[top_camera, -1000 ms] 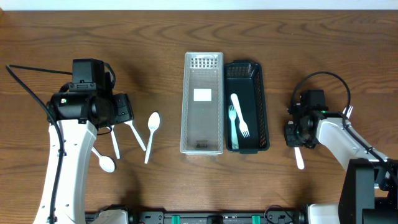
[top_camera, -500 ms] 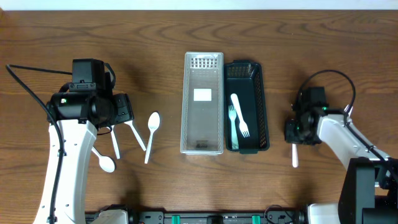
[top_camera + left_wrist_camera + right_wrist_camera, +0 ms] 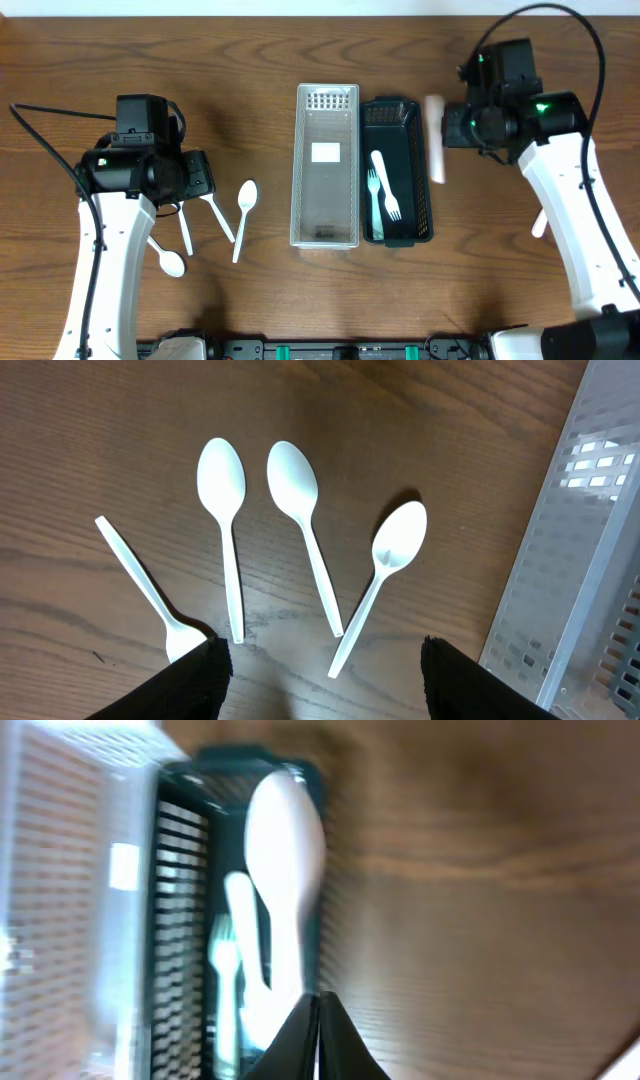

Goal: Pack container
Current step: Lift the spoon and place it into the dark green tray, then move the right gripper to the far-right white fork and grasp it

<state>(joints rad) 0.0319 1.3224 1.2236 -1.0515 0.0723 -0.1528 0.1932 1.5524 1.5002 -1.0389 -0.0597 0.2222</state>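
Note:
A clear container (image 3: 300,170) stands mid-table with a black basket (image 3: 426,170) against its right side. Two pale forks (image 3: 380,190) lie in the basket. My right gripper (image 3: 455,128) is shut on a white spoon (image 3: 436,140), held blurred above the basket's right rim. The right wrist view shows the spoon (image 3: 285,850) in the shut jaws (image 3: 318,1010) over the basket (image 3: 180,920). My left gripper (image 3: 195,178) is open and empty above white spoons (image 3: 245,205). Three spoons (image 3: 295,480) lie in the left wrist view between its fingers (image 3: 325,680).
A fourth white utensil (image 3: 135,570) lies left of the spoons, its head partly under my left finger. The clear container's wall (image 3: 580,560) shows at the right of the left wrist view. A faint white blur (image 3: 540,225) lies near the right arm.
My right arm has lifted a white spoon from the table at lower right and swung up and left to the basket's right rim. The left arm has not moved.

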